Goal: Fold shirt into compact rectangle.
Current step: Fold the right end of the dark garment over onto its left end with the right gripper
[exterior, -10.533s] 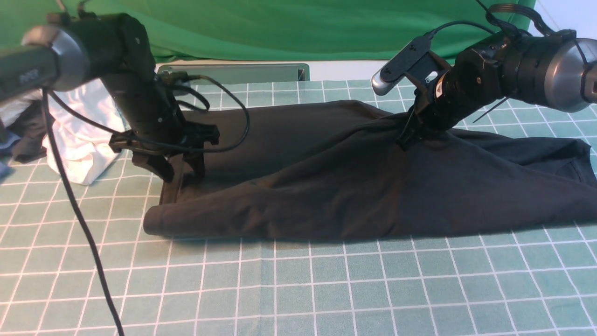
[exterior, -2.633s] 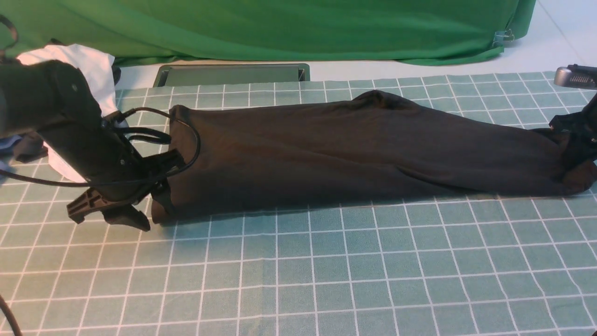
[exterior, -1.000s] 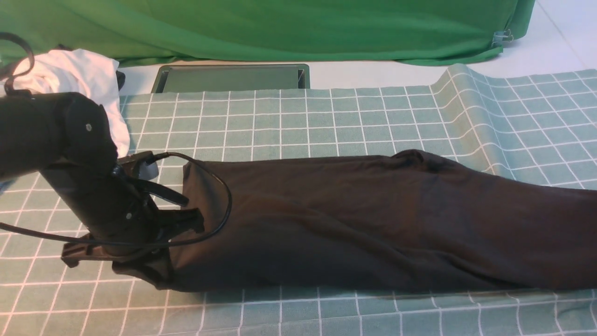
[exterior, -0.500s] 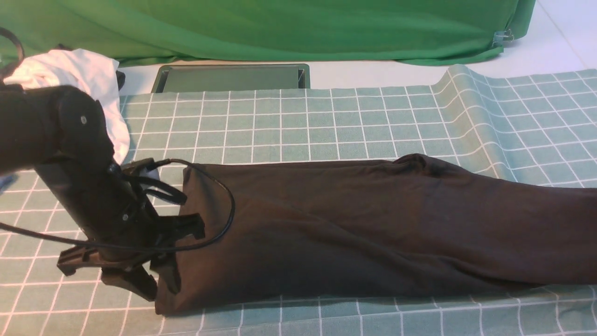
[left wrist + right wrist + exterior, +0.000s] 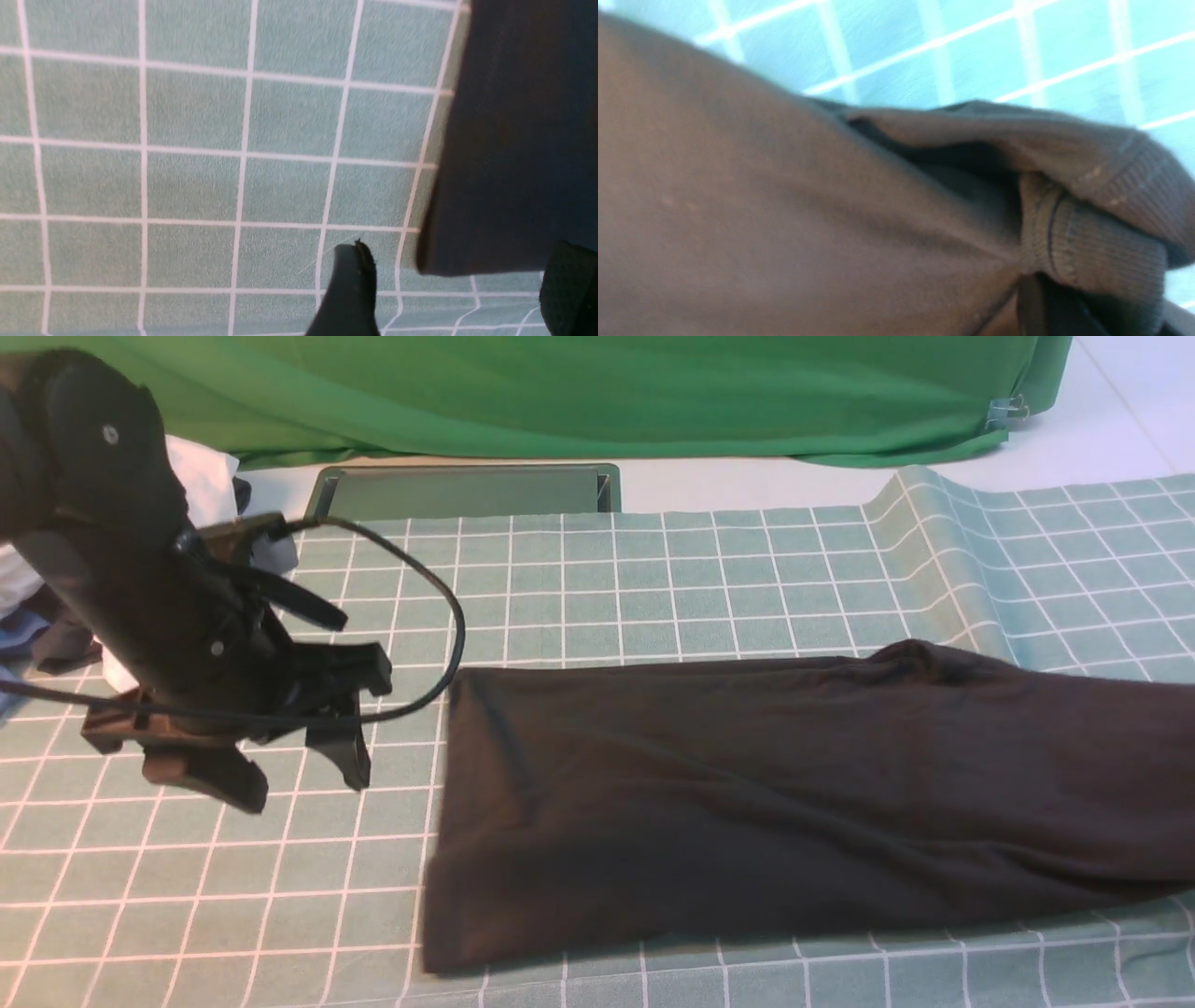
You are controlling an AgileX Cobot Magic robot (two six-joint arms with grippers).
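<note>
At left, left gripper [image 5: 297,782] has let go of shirt [image 5: 747,784] and lifted off, jaws wide, empty. Its right end is held up; cross-fold likely next. Right gripper [image 5: 1045,312] grip: holding shirt.

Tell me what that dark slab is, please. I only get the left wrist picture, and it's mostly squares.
Observer: It is a black shirt, folded into a long band that runs off the front view's right edge.
Operator: Are those two black prongs holding it?
Observer: No. From the front, the left gripper hangs open, off the shirt's left end, with nothing between its fingers.
Operator: And the other arm?
Observer: The right wrist view shows the shirt close up, its ribbed edging bunched. The right gripper is holding it there.
</note>
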